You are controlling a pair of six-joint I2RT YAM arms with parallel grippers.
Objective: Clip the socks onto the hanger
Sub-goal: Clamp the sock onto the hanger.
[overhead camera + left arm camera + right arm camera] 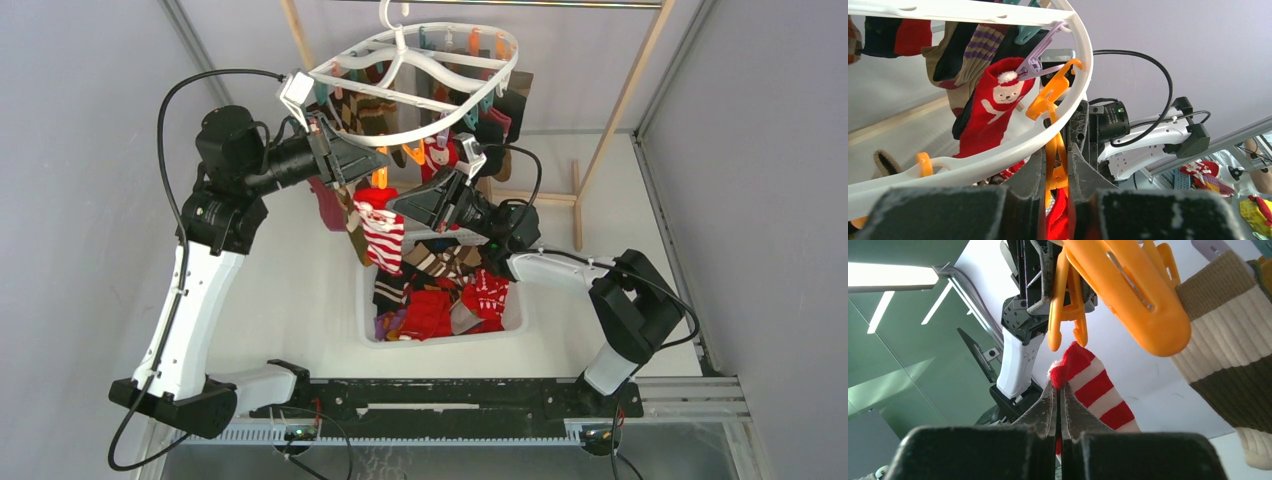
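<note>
The white oval hanger (357, 137) hangs from a rail at the top, with several socks clipped to its rim; its rim also crosses the left wrist view (998, 156). My left gripper (374, 172) (1057, 150) is shut on an orange clip (380, 180) (1056, 167) that hangs from the near rim. My right gripper (402, 205) (1058, 386) is shut on the cuff of a red-and-white striped sock (384, 235) (1094, 385). It holds the cuff just below that orange clip (1068, 315), not touching it.
A white basket (440, 341) of loose socks stands on the table under the hanger. A bare wooden frame (622, 95) stands behind. A red Santa sock (998, 105) hangs from a purple clip (1034, 63). A brown-and-cream sock (1228, 340) hangs from another orange clip (1133, 295).
</note>
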